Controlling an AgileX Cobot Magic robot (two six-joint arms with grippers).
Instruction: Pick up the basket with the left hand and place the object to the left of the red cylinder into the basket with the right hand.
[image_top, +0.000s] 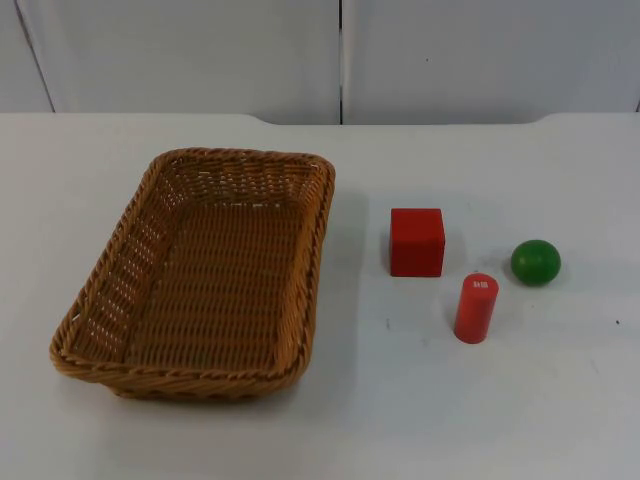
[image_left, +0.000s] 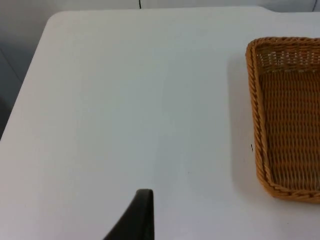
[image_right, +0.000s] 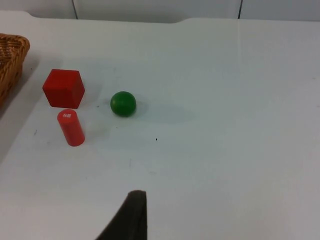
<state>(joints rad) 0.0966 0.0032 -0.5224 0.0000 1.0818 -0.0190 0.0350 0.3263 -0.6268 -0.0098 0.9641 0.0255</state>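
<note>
the wicker basket (image_top: 200, 275) rests empty on the white desk (image_top: 560, 400), nothing holding it. the red cube (image_top: 417, 242) sits just left of the red cylinder (image_top: 476, 308); a green ball (image_top: 535, 262) lies to the cylinder's right. step in hand, as judged: bring the left gripper (image_left: 137, 220) to the basket's near rim and clamp one wall squarely. the right gripper (image_right: 130, 217) waits, well apart from the cube. both grippers are open. the left wrist view shows the basket's outer corner close up; the right wrist view shows the cube's faces.
</note>
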